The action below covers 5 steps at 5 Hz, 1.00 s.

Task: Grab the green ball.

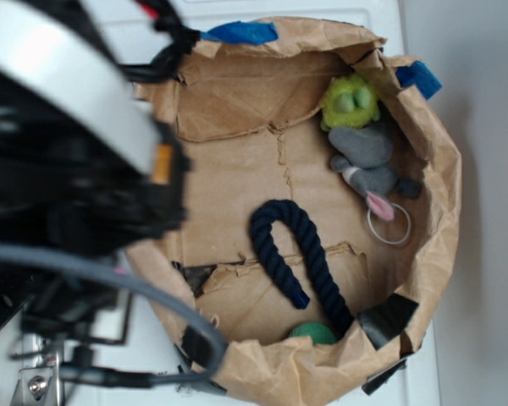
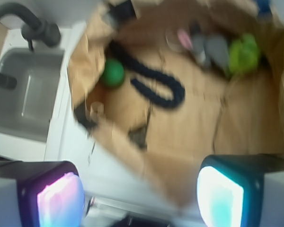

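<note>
The green ball (image 1: pixel 312 332) lay at the near edge inside the brown paper bag (image 1: pixel 432 152), half hidden by the bag's crumpled rim and touching the navy rope (image 1: pixel 292 254). The wrist view was blurred, yet showed the ball (image 2: pixel 113 73) whole. The gripper (image 2: pixel 139 191) hung above the bag's edge, its jaws spread wide, holding nothing.

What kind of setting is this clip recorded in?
Probably a toy-kitchen tabletop rig: the wrist view shows a small grey sink with a dark faucet set in a white counter. Beside it stands a brown paper bag holding toys, among them the green ball and a navy rope.
</note>
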Tool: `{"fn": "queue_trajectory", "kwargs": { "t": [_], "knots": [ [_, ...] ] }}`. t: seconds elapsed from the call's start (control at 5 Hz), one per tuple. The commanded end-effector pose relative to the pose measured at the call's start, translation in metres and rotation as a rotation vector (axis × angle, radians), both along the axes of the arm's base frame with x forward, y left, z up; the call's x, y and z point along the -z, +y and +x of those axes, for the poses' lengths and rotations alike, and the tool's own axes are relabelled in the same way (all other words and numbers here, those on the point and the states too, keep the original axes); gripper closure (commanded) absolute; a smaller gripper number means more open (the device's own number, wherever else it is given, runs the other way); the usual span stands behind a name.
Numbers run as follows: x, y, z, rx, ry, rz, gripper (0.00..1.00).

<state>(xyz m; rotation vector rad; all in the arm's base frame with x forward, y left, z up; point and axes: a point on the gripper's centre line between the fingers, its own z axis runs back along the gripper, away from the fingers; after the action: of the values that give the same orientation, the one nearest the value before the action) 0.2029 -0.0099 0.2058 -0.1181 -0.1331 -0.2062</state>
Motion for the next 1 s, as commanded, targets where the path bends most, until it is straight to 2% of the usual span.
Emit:
{"fn": "queue_trajectory", "kwargs": {
  "t": [0.0,0.4,0.6,0.8],
  "knots": [
    [-0.003,0.010,0.018,0.086,-0.115,0.004,0.00],
    [-0.003,0.010,0.018,0.086,-0.115,0.004,0.00],
    [0.038,0.013,0.047,0.287,-0.097,0.033,0.00],
    [0.060,0.022,0.070,0.378,-0.115,0.030,0.00]
  ]
}}
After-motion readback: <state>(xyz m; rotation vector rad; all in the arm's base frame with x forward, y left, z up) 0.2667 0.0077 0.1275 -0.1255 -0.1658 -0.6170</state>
